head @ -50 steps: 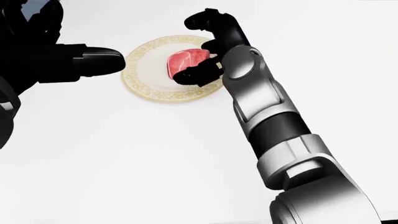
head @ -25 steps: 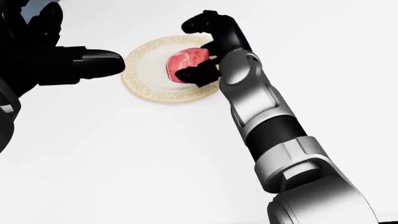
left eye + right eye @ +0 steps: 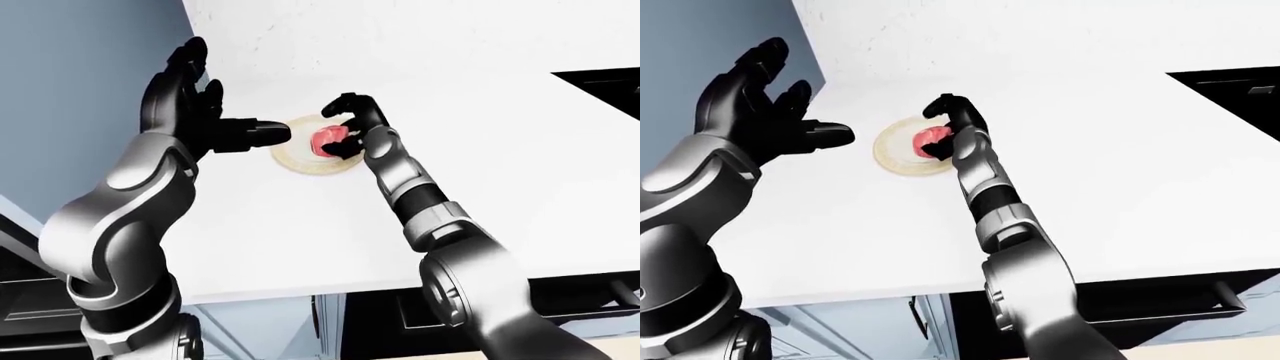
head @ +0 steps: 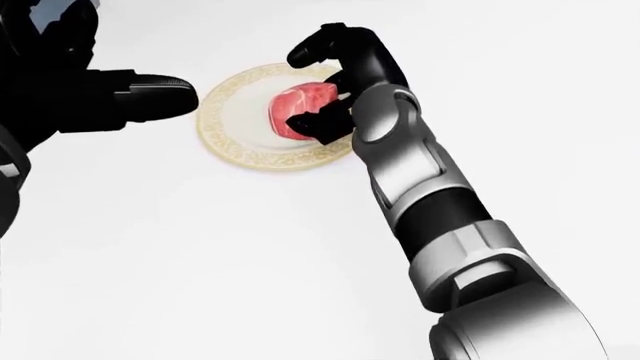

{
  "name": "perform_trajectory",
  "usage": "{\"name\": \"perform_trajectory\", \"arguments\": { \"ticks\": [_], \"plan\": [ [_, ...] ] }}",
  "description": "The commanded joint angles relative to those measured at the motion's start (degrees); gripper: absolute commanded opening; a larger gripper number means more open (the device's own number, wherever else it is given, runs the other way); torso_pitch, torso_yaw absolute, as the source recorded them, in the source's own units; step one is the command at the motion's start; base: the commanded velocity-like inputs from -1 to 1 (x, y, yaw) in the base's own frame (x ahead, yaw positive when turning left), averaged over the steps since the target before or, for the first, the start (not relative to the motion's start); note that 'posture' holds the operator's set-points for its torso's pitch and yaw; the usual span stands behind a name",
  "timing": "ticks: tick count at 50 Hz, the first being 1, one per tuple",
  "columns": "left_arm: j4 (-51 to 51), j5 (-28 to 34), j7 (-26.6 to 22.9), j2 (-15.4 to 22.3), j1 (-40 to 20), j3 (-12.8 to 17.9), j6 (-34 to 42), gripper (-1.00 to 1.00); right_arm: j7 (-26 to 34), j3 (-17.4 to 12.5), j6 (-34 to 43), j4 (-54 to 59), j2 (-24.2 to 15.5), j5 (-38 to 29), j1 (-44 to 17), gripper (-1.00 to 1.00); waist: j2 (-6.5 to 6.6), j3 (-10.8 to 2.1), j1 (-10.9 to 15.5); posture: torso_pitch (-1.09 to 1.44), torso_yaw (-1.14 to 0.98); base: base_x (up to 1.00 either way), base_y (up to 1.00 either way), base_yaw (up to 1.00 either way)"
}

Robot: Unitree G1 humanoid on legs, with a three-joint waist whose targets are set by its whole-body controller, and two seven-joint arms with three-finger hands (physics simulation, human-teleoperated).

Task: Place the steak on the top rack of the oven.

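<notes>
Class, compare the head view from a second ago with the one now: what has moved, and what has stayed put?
The right hand has curled a little tighter about the steak, its upper finger reaching further toward the view's left; its lower finger is still pressed against the meat. The steak remains on the plate, not visibly lifted. The left hand stays open beside the plate's left rim, and the plate has not shifted.
</notes>
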Motion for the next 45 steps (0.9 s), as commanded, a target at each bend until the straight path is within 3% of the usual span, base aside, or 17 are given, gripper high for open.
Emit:
{"name": "perform_trajectory", "arguments": {
  "ticks": [1,5,10,13,15,30,33,38,42,45],
  "plan": [
    [-1.4,0.1,0.1,0.5,-1.8,0.5,-1.4,1.0,-0.2,-0.1,-0.6,-1.9,-0.4,-0.5,-2.5,-0.11,0.16,-1.61,-0.1,0.0,0.0,0.0,0.0,0.0],
    [-1.7,0.0,0.3,0.3,-1.6,0.4,-1.4,1.0,-0.5,-0.9,-0.6,-1.5,-0.6,0.4,-3.9,-0.34,0.16,-1.6,0.0,0.0,0.0,0.0,0.0,0.0],
    [-2.0,0.2,0.3,-0.1,-1.3,0.1,-1.3,1.0,-1.1,-2.1,0.5,-1.9,-1.3,2.7,-6.3,-0.44,0.12,-1.52,0.0,0.0,0.0,0.0,0.0,0.0],
    [-2.3,0.2,0.3,-0.4,-1.1,0.1,-1.3,1.0,-1.2,-2.1,1.0,-2.0,-1.5,3.6,-7.1,-0.7,0.09,-1.43,0.0,0.0,0.0,0.0,0.0,0.0],
    [-2.2,0.3,0.4,-0.4,-1.2,0.0,-1.3,1.0,-1.4,-2.0,1.1,-2.0,-1.6,3.9,-7.4,-1.0,0.08,-1.34,-0.1,0.0,0.0,0.0,0.0,0.0],
    [-1.7,0.0,0.6,-0.1,-2.6,0.3,-0.7,1.0,0.3,-2.6,6.1,-6.6,-2.1,8.1,-8.8,-1.0,-0.04,-1.17,0.0,0.0,0.0,0.0,0.0,0.0],
    [-1.3,-0.1,0.5,0.5,-3.5,0.5,-0.2,1.0,3.1,-3.0,10.9,-11.5,-2.4,10.6,-9.1,-1.0,-0.1,-1.13,0.0,0.0,0.0,0.0,0.0,0.0],
    [-1.5,0.1,0.3,0.8,-2.8,0.4,-0.4,1.0,7.4,-1.2,21.3,-26.5,-3.5,9.8,-4.9,-1.0,-0.23,-0.82,0.1,0.0,0.0,0.0,0.0,0.0],
    [-1.5,0.5,0.1,0.7,-2.5,0.1,-0.5,1.0,9.3,-2.6,28.3,-35.8,-3.6,11.4,-2.8,-1.0,-0.4,-0.79,0.3,0.0,0.0,0.0,0.0,0.0],
    [-1.0,1.1,-0.4,0.8,-2.7,-0.1,-0.8,1.0,10.9,-1.8,33.4,-41.8,-4.4,11.2,-2.1,-1.0,-0.54,-0.78,0.4,0.0,0.0,0.0,0.0,0.0]
  ]
}}
